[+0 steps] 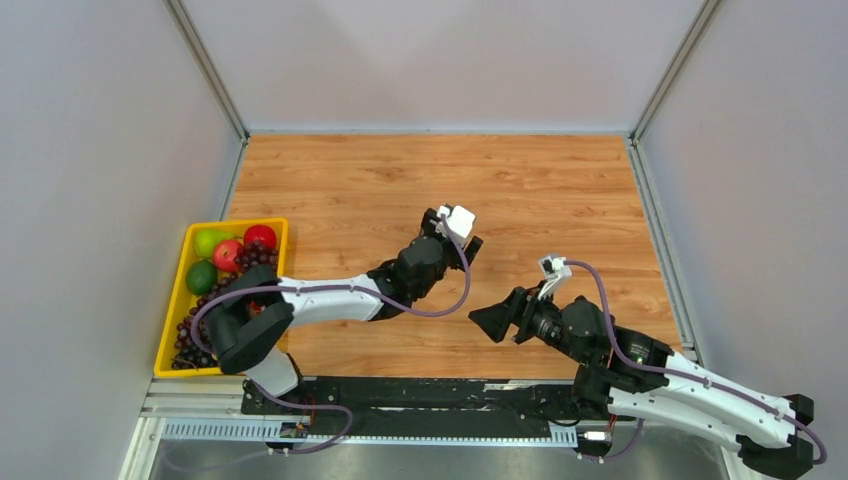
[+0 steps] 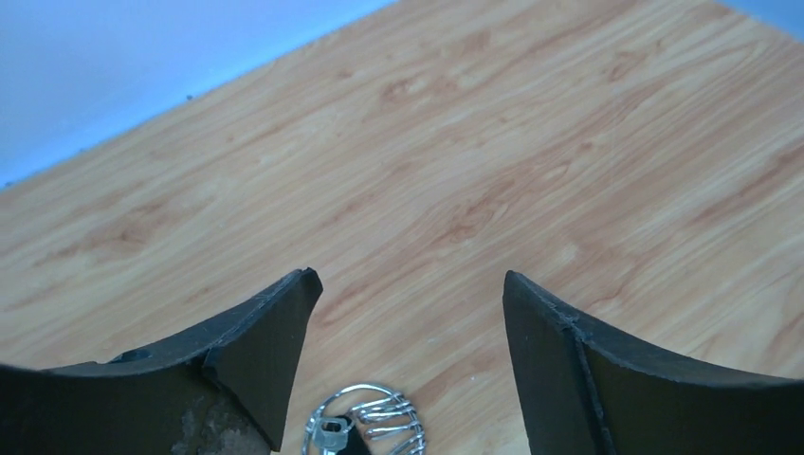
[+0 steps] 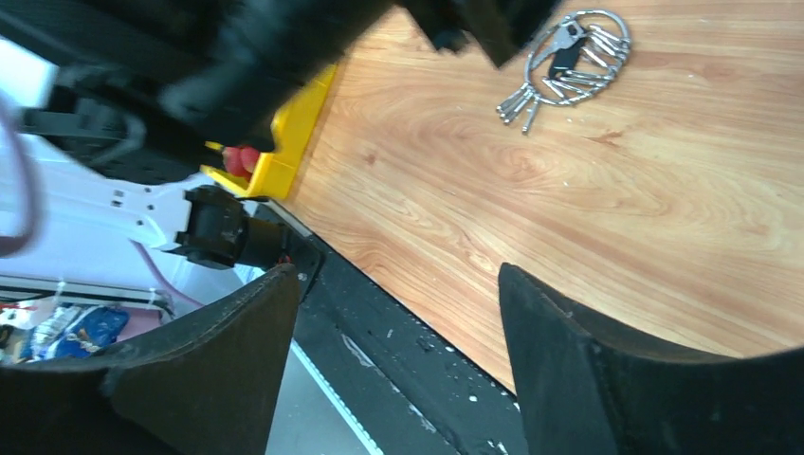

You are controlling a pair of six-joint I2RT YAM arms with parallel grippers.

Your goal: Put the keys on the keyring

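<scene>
Keyring [image 3: 580,45] with keys [image 3: 531,95] on wooden table [image 3: 616,209], left hand [image 2: 408,284] released over it, right hand [image 3: 398,275] also released

Tabletop [image 1: 520,180]: orange-brown wood grain with darker streaks.
Keyring [image 3: 580,49]: bright silver wire.
Keys [image 3: 527,97]: silver; one has a black head.
Left gripper [image 2: 410,284] and right gripper [image 3: 398,280]: matte black.
Arms [image 1: 320,297]: white shells, black joints.
Cables [image 1: 600,290]: purple.
Tray [image 1: 168,340], at the tabletop's left edge: yellow.
Fruit [image 1: 209,240]: green and red.
Grapes [image 1: 190,335]: dark purple.
Walls [image 1: 90,150]: pale grey.
</scene>
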